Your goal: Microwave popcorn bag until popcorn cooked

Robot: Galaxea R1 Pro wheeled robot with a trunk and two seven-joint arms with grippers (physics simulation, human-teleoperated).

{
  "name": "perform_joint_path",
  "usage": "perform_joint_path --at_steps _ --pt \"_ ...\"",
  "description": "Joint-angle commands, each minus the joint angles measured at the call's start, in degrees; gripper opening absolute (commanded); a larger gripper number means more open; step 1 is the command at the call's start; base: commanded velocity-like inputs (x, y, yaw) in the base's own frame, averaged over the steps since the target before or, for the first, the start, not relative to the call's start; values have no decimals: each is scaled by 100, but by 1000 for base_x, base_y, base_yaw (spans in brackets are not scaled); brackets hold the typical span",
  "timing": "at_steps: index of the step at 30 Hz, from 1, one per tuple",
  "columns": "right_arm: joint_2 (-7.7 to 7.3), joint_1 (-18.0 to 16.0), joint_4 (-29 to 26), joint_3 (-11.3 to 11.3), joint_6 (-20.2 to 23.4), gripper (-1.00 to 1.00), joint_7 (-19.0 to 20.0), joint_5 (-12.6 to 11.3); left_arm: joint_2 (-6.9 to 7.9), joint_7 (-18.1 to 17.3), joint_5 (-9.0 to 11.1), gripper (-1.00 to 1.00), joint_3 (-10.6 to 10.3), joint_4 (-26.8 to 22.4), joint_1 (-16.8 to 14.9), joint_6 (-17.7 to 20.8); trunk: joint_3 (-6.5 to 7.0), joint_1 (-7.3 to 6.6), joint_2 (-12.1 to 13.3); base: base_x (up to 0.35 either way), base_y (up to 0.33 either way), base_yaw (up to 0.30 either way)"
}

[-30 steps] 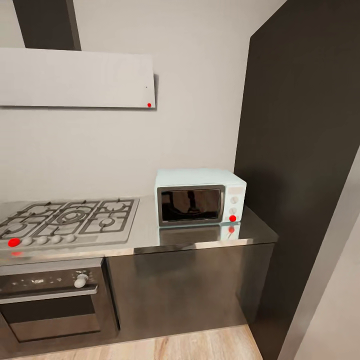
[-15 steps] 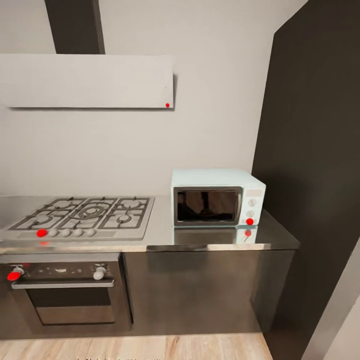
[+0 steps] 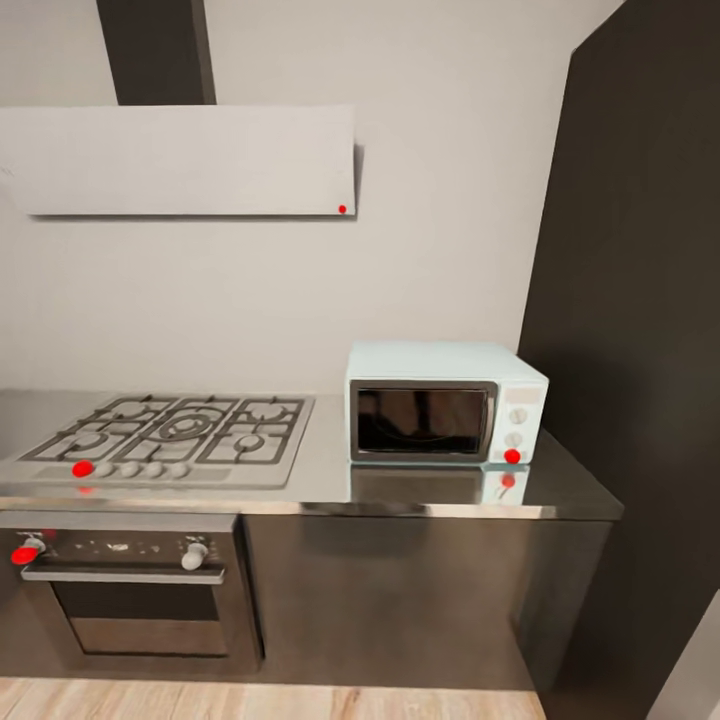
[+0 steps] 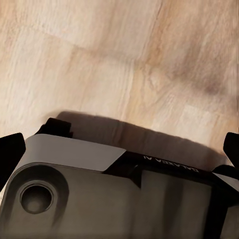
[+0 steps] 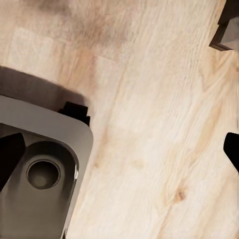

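The small pale mint-blue microwave (image 3: 447,416) with a dark-framed glass door sits at the right end of the long grey brushed-metal countertop (image 3: 320,480), set back toward the wall, its door shut and facing out over the front edge. Its long axis runs along the counter edge, with the white knob panel and red light at its right end. The steel gas hob (image 3: 170,438) is just beside it toward the left end, and the black built-in oven (image 3: 130,590) sits under the hob in the dark cabinet fronts.

Both wrist cameras look straight down at the pale wood plank floor (image 5: 149,124) and the robot's own grey base (image 4: 99,199). The left gripper (image 4: 119,154) and the right gripper (image 5: 119,149) each show dark fingertips at opposite margins of their view, so both look spread wide with nothing between them, though only the tips are visible.

Both arms hang low, well below counter height and well apart from the microwave; neither arm is clearly nearer. The robot probably needs to search along the counter for the bag before any reach.
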Motion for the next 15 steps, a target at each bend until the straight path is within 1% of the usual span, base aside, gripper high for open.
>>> perform_joint_path --at_steps 1,3,5,7,10,15 --pt "-5 -7 16 -54 -26 100 -5 49 -2 -7 52 100 -48 10 -5 -22 -7 2 -3 234 -191 0" --pt "-6 -7 16 -60 -26 100 -5 45 -2 -7 52 100 -48 10 -5 -22 -7 2 -3 234 -192 0" --pt "-1 58 82 -57 -33 100 -70 110 -11 -7 43 100 -44 10 12 -34 -7 2 -3 0 0 0" --pt "-3 124 147 -57 -13 100 -70 126 -11 -7 43 100 -44 10 12 -36 -7 2 -3 0 0 0" --pt "5 222 112 -112 22 100 11 42 -11 -7 43 100 -44 10 12 -39 -7 2 -3 0 0 0" --pt "-27 384 -48 -152 13 100 148 -119 -4 -43 38 100 -48 15 15 25 -7 2 -3 0 0 0"
